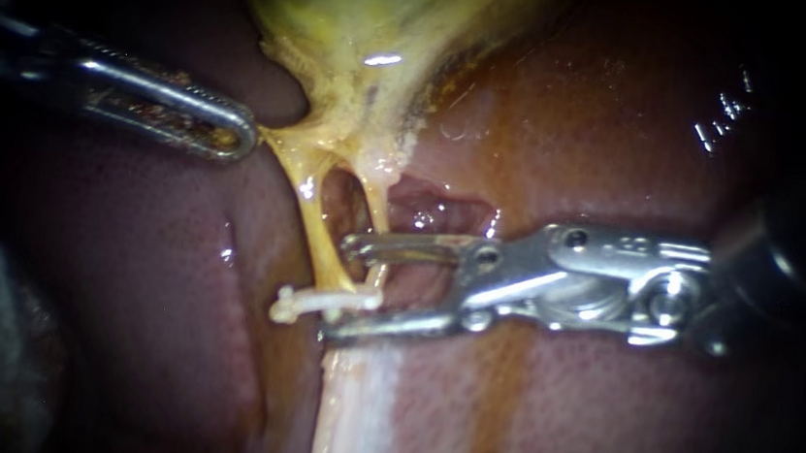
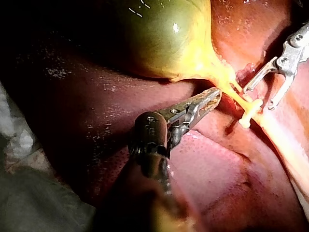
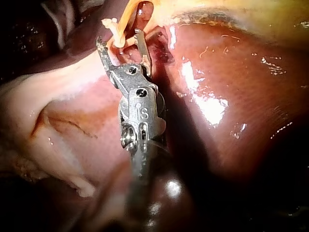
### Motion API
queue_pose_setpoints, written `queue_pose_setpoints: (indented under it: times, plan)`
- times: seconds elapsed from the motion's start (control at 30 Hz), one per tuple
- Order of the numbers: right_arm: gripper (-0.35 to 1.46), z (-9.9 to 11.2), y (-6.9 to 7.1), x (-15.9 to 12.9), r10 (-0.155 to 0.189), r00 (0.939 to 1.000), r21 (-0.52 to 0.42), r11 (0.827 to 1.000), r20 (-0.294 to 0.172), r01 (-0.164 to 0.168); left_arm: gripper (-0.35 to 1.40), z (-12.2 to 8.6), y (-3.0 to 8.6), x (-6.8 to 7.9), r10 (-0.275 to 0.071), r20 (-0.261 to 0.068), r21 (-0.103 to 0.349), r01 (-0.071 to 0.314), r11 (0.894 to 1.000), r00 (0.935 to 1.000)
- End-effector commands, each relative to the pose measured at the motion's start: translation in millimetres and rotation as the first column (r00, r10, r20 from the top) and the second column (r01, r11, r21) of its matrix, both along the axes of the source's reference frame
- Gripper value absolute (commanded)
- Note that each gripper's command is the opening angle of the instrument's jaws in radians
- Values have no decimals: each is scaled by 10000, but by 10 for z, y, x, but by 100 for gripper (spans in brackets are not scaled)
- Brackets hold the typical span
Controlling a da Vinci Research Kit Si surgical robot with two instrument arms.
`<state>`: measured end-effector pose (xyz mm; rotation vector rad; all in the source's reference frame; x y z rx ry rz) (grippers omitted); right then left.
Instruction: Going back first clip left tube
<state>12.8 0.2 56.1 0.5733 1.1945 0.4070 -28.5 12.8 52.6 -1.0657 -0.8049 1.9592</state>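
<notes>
The yellow-green gallbladder (image 1: 363, 19) narrows into two yellow tubes over the liver (image 1: 626, 129). The left tube (image 1: 312, 209) carries a white clip (image 1: 318, 302) across its lower end; the right tube (image 1: 378, 205) runs beside it. My right instrument (image 1: 339, 289) comes in from the right with its jaws open, one above and one below the clip, only the right tube at the gap. My left instrument (image 1: 236, 134) is shut on the yellow tissue at the gallbladder's neck and holds it taut. The wrist views show the same clip (image 2: 248, 113) (image 3: 108, 21), the left instrument (image 2: 212, 96) and the open right instrument (image 2: 259, 96) (image 3: 119, 38).
A pale white band of tissue (image 1: 352, 417) runs down from below the clip. Dark red liver (image 1: 156, 263) lies on both sides of the tubes. Grey cloth (image 2: 29, 198) shows at the edge behind my left instrument's shaft.
</notes>
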Motion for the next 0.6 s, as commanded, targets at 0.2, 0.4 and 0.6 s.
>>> queue_pose_setpoints:
  times: [0.2,0.4,0.6]
  plan:
    - [50,-19,16,-32,-254,9979,-440,9986,595,280,-35,0,0,0,2,3,-3,-2,10000,10000]
    - [50,-25,18,-47,-457,9963,-659,9965,728,505,-35,0,0,0,1,2,-3,-1,10000,10000]
    - [50,-28,15,-63,-609,9961,-879,9939,635,664,-35,0,0,-1,-1,0,-6,1,10000,10000]
